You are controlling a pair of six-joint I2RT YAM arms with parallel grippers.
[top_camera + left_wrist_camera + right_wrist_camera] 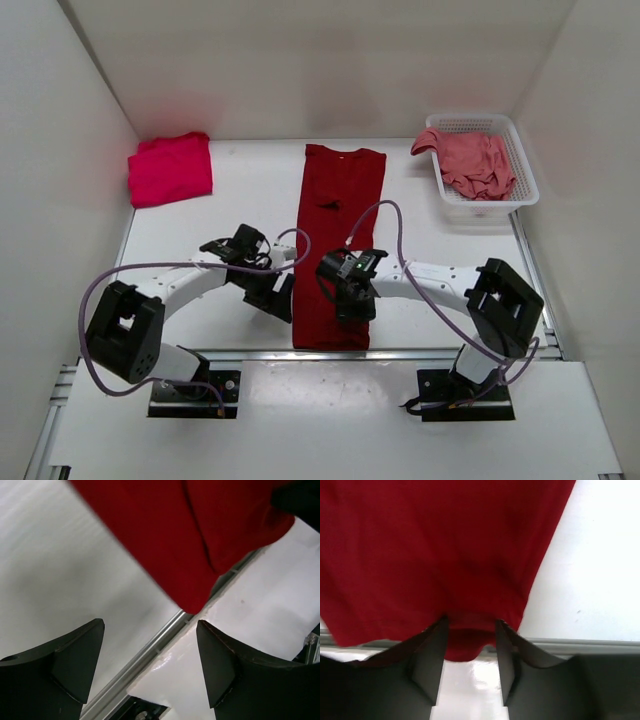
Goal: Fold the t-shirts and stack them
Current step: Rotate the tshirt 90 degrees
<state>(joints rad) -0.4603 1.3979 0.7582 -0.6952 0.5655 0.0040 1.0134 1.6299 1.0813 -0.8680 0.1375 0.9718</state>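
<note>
- Dark crimson cloth t-shirt (pixel 340 200) laid as narrow strip, frame centre, ready for end-over-end fold.
- Right gripper (pixel 470 625) narrowed on lower hem, cloth between fingers, not yet pinched.
- Left gripper (pixel 150 625) wide, empty, beside hem corner.

Left hand (pixel 150 625) wide; right hand (pixel 471 622) narrower

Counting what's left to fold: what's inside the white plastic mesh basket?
A crumpled salmon pink t-shirt fills the white plastic mesh basket, one part draped over its rim. Whatever lies beneath it is covered.
</note>
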